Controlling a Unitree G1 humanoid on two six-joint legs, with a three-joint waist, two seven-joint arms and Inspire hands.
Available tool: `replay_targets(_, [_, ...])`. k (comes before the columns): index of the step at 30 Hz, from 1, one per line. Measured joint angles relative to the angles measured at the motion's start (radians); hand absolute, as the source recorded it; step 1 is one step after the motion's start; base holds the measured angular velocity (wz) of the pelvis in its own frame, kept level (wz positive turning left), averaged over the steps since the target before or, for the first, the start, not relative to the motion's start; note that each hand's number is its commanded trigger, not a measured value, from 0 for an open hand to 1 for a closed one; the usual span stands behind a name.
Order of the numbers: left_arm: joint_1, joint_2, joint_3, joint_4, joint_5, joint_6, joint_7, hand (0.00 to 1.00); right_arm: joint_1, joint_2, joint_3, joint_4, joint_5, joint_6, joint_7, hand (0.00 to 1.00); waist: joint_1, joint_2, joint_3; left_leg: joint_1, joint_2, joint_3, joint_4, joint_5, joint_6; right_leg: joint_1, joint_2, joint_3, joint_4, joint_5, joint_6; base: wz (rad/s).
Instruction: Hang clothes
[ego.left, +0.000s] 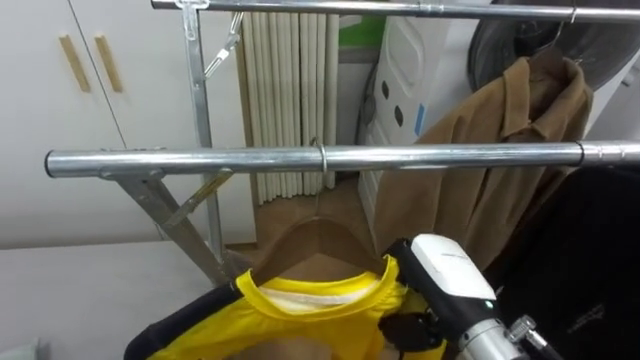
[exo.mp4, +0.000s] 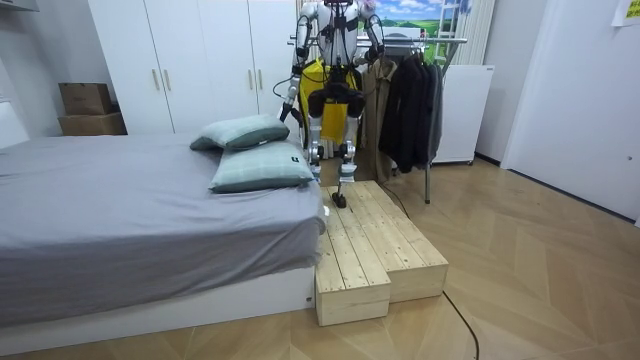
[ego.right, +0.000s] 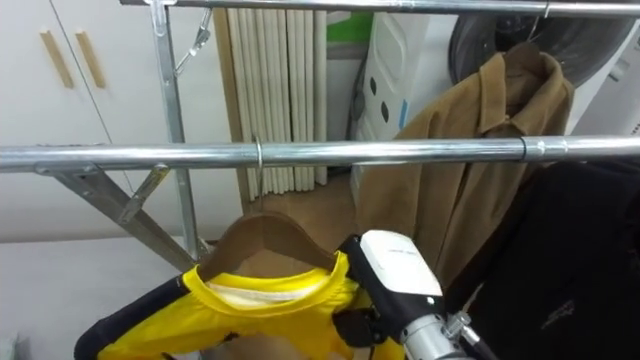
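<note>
The right hand (ego.left: 447, 283) comes in low at the right, its white back turned up and its dark fingers (ego.left: 405, 331) pressed against the right shoulder of the shirt (ego.left: 300, 318). Whether they close on the cloth or merely rest against it I cannot tell. The shirt is yellow with black sleeves, and its collar sits on a wooden hanger (ego.left: 312, 243). The hanger's wire hook (ego.left: 321, 160) is looped over the near rail (ego.left: 200, 161), about midway between the rail's left end and the right edge of the view, so the shirt hangs just below the rail. Behind the rail, toward its right end, a brown coat (ego.left: 480, 170) hangs from the upper rail (ego.left: 400, 8). A black garment (ego.left: 590, 270) shows under the near rail's right end, though what it hangs from I cannot tell. Past the rails are white wardrobe doors (ego.left: 40, 120) on the left, a pale pleated curtain (ego.left: 290, 90) in the middle and a white appliance (ego.left: 420, 70) beside it. In the room view the robot stands with its left arm down at its side at the far end of a wooden platform (exo.mp4: 375, 250), facing the rack (exo.mp4: 440, 42). The platform's near end lies against the corner of a grey bed (exo.mp4: 120, 210) with two pillows (exo.mp4: 255, 150).
</note>
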Motion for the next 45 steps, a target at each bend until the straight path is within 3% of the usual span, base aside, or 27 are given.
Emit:
replay_targets(5, [0.004, 0.000, 0.000, 0.002, 0.008, 0.000, 0.002, 0.00, -0.006, 0.016, 0.007, 0.079, 0.085, -0.031, -0.002, 1.00, 0.000, -0.001, -0.0010, 0.012, 0.000, -0.011, 0.003, 0.000, 0.000, 0.019, 0.002, 0.004, -0.002, -0.010, 0.000, 0.07])
replay_targets(12, [0.006, 0.000, 0.001, 0.002, 0.008, 0.000, 0.012, 0.00, -0.007, 0.041, 0.011, 0.121, 0.115, -0.045, -0.004, 1.00, 0.000, -0.005, -0.0045, 0.011, -0.003, -0.011, 0.004, 0.001, -0.001, 0.018, 0.000, 0.005, -0.001, -0.009, 0.003, 0.00])
replay_targets(19, [0.013, -0.010, 0.001, 0.001, 0.008, 0.000, 0.024, 0.00, -0.009, 0.055, 0.013, 0.179, 0.124, -0.071, -0.039, 1.00, 0.000, 0.001, -0.0019, 0.027, -0.006, -0.013, 0.002, 0.000, 0.001, 0.035, -0.003, 0.003, -0.001, -0.013, 0.008, 0.00])
replay_targets(20, [0.013, -0.011, 0.001, -0.001, 0.008, 0.000, 0.025, 0.00, -0.010, 0.057, 0.013, 0.181, 0.123, -0.071, -0.039, 0.96, 0.000, 0.002, -0.0015, 0.026, -0.007, -0.014, 0.001, 0.000, 0.001, 0.033, -0.004, 0.003, -0.001, -0.012, 0.009, 0.00])
replay_targets(21, [0.013, -0.011, 0.001, -0.002, 0.008, 0.000, 0.025, 0.00, -0.010, 0.058, 0.013, 0.182, 0.123, -0.072, -0.040, 0.71, 0.000, 0.002, -0.0014, 0.025, -0.007, -0.013, 0.001, -0.001, 0.002, 0.033, -0.004, 0.003, -0.001, -0.012, 0.009, 0.00])
replay_targets(22, [0.013, -0.012, 0.001, -0.003, 0.008, 0.000, 0.025, 0.00, -0.010, 0.058, 0.013, 0.186, 0.123, -0.074, -0.044, 0.27, 0.000, 0.003, -0.0015, 0.026, -0.007, -0.013, -0.001, -0.001, 0.003, 0.035, -0.004, 0.003, -0.001, -0.012, 0.010, 0.00])
replay_targets(23, [0.014, -0.012, 0.002, -0.004, 0.008, 0.001, 0.025, 0.00, -0.010, 0.058, 0.013, 0.188, 0.123, -0.074, -0.048, 0.00, 0.000, 0.003, -0.0015, 0.026, -0.007, -0.013, -0.003, -0.002, 0.004, 0.036, -0.005, 0.003, -0.001, -0.012, 0.010, 0.00])
replay_targets(28, [0.022, -0.015, 0.000, -0.019, 0.009, 0.004, 0.026, 0.00, -0.011, 0.059, 0.008, 0.217, 0.126, -0.070, -0.064, 0.00, 0.000, 0.005, -0.0017, 0.031, -0.009, -0.015, -0.001, -0.003, 0.005, 0.036, -0.011, -0.016, -0.002, -0.008, 0.006, 0.02])
replay_targets(32, [0.021, -0.018, 0.001, -0.021, 0.009, 0.004, 0.028, 0.00, -0.007, 0.066, -0.016, 0.243, 0.130, -0.032, -0.062, 0.00, 0.000, 0.009, 0.0005, 0.028, -0.009, -0.019, -0.006, -0.003, 0.006, 0.031, -0.013, -0.027, -0.003, -0.009, 0.002, 0.02])
replay_targets(45, [0.022, -0.022, 0.002, -0.017, 0.009, 0.004, 0.027, 0.00, -0.011, 0.066, -0.025, 0.220, 0.151, -0.019, -0.023, 0.00, 0.000, 0.009, -0.0037, 0.029, -0.009, -0.019, -0.017, -0.002, 0.005, 0.024, -0.013, -0.027, -0.001, -0.020, -0.011, 0.00])
